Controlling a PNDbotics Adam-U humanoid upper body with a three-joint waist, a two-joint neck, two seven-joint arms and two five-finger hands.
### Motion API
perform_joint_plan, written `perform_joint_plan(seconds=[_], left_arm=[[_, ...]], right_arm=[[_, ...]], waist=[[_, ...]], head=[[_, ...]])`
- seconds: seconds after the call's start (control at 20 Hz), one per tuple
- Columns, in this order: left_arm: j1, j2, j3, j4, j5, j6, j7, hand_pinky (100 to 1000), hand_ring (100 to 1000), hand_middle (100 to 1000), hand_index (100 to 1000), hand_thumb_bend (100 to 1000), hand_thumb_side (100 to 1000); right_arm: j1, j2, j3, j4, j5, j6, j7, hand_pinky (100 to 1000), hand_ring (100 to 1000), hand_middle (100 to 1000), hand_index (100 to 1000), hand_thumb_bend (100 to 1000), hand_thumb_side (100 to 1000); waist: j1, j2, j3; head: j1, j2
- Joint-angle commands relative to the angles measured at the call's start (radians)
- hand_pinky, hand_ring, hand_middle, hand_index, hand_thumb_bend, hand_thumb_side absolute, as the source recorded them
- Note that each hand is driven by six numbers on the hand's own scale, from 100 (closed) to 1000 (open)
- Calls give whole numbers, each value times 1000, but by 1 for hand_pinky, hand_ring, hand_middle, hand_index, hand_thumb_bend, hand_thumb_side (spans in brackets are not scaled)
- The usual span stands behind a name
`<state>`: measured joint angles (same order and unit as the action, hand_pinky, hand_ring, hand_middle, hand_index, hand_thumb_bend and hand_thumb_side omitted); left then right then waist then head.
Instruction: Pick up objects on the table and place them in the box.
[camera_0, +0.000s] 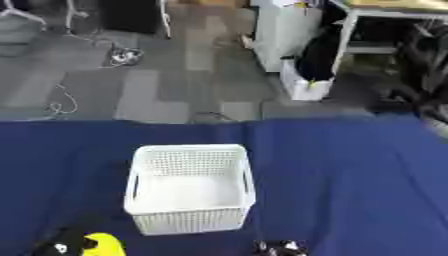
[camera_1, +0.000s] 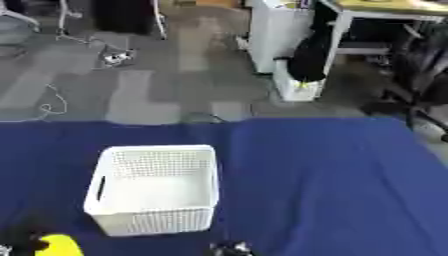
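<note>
A white perforated box (camera_0: 190, 222) with handle slots stands open-topped on the blue table cloth (camera_0: 350, 180), left of centre; its inside looks empty. At the bottom left edge lies a yellow object (camera_0: 105, 246), cut off by the frame. A black shape, which looks like my left hand (camera_0: 58, 245), sits right against the yellow object's left side; I cannot tell whether it holds it. A small dark thing with white and reddish bits (camera_0: 280, 247) shows at the bottom edge, just right of the box's front corner. It is the tip of my right hand.
Beyond the table's far edge (camera_0: 219, 121) lies grey carpet with cables, a white cabinet (camera_0: 284, 30), a white bin (camera_0: 306, 85) and a desk with a chair at the right. Blue cloth stretches to the right of the box.
</note>
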<state>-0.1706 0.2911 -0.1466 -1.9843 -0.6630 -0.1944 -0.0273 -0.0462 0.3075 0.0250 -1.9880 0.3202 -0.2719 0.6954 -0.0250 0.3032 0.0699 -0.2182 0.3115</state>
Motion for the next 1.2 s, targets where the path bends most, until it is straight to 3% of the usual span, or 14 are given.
perform_joint_plan(seconds=[0.05, 0.4, 0.55, 0.95, 1.2], left_arm=[[-21, 40, 10, -16, -24, 14, -14, 673, 738, 818, 1000, 123, 883], [-72, 128, 9, -16, -68, 55, -44, 738, 749, 815, 988, 141, 912], [-84, 154, 10, -16, -73, 60, -23, 714, 732, 794, 968, 135, 914], [-95, 179, -2, -16, -87, 78, -28, 735, 734, 794, 956, 131, 911], [-102, 186, -5, -16, -99, 79, -11, 714, 720, 782, 945, 132, 912]], right_arm=[[-3, -5, -2, -12, 1, 5, -2, 298, 423, 440, 601, 100, 876], [-2, -15, -3, -12, 1, 17, -1, 298, 423, 440, 602, 100, 883], [-6, -14, -7, -12, 1, 26, -1, 298, 423, 440, 603, 100, 892], [-15, -12, -9, -12, 7, 37, 0, 297, 423, 441, 603, 100, 896], [-18, -11, -8, -12, 9, 38, 3, 297, 423, 441, 603, 100, 896]], waist=[[5, -24, 5], [13, -30, 19], [13, -31, 20], [16, -26, 17], [19, -22, 7]], head=[[6, -6], [65, 131], [88, 179], [113, 245], [100, 246]])
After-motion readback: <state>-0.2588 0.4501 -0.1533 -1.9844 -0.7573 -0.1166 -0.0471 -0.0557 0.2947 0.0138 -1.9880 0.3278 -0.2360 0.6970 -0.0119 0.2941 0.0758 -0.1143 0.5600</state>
